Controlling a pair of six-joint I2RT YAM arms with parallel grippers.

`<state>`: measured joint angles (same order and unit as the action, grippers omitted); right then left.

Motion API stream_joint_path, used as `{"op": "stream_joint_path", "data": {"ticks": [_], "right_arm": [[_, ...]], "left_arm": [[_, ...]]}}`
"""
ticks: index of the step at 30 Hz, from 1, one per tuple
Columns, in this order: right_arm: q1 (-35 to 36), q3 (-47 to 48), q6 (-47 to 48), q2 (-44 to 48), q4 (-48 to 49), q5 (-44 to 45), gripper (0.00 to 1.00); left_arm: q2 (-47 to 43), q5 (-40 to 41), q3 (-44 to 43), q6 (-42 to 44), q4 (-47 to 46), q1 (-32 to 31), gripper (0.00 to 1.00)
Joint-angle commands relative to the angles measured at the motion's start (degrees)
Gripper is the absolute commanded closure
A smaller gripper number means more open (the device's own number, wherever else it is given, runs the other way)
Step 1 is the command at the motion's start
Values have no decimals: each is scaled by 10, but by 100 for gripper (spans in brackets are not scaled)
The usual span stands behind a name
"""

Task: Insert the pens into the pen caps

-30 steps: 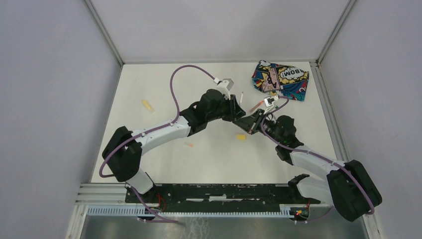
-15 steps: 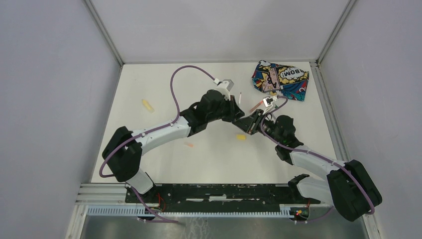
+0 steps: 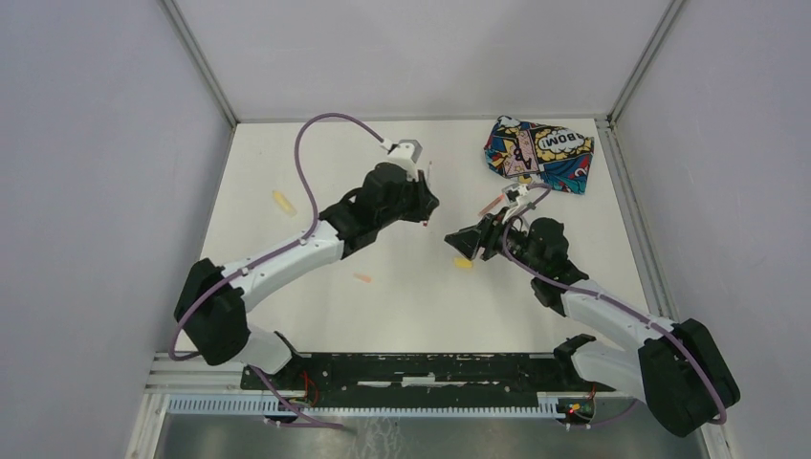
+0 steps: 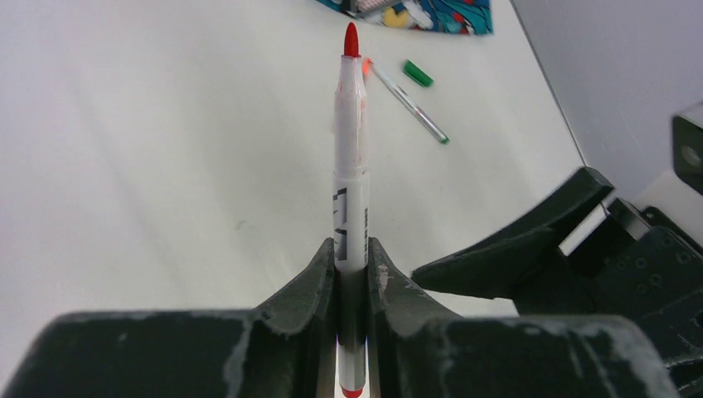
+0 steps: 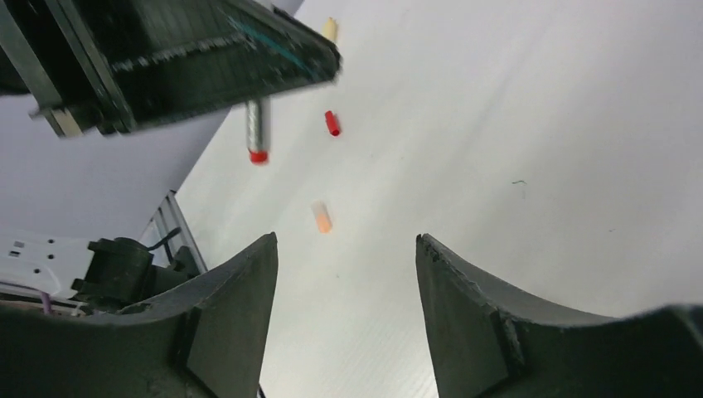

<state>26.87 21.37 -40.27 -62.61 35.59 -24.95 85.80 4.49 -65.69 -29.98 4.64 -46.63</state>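
On the white bench (image 3: 402,316), locate the red cap (image 5: 332,123) ahead of the wide, empty right end effector (image 5: 346,245), near the left end effector (image 4: 351,253) clamping the red-tipped pen (image 4: 350,166).

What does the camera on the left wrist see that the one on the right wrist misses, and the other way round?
Only the left wrist view: a green-ended pen and green cap lying on the table near the comic-print pouch. Only the right wrist view: a red cap and an orange cap on the table. Both: the red pen clamped in the left gripper, part of the open right gripper, the white table.
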Motion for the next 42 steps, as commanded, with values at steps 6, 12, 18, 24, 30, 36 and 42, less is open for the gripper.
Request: {"op": "stream_joint_path", "data": {"ticks": [6, 12, 18, 24, 30, 36, 42], "right_arm": [[-4, 113, 203, -27, -196, 109, 32], [-16, 169, 267, -91, -263, 62, 30], [-8, 191, 291, -140, -263, 41, 31], [55, 274, 309, -229, -306, 68, 31], [132, 403, 329, -339, -337, 91, 31], [193, 549, 335, -463, -354, 92, 31], [232, 679, 339, -576, -355, 91, 32]], "left_arm": [[-161, 18, 69, 52, 56, 163, 98], [-259, 51, 104, 81, 93, 236, 98], [-339, 100, 126, 99, 117, 262, 98], [-387, 101, 154, 111, 128, 266, 98], [-421, 134, 169, 103, 141, 266, 98], [-452, 139, 171, 107, 159, 266, 98], [-488, 113, 170, 132, 175, 265, 98]]}}
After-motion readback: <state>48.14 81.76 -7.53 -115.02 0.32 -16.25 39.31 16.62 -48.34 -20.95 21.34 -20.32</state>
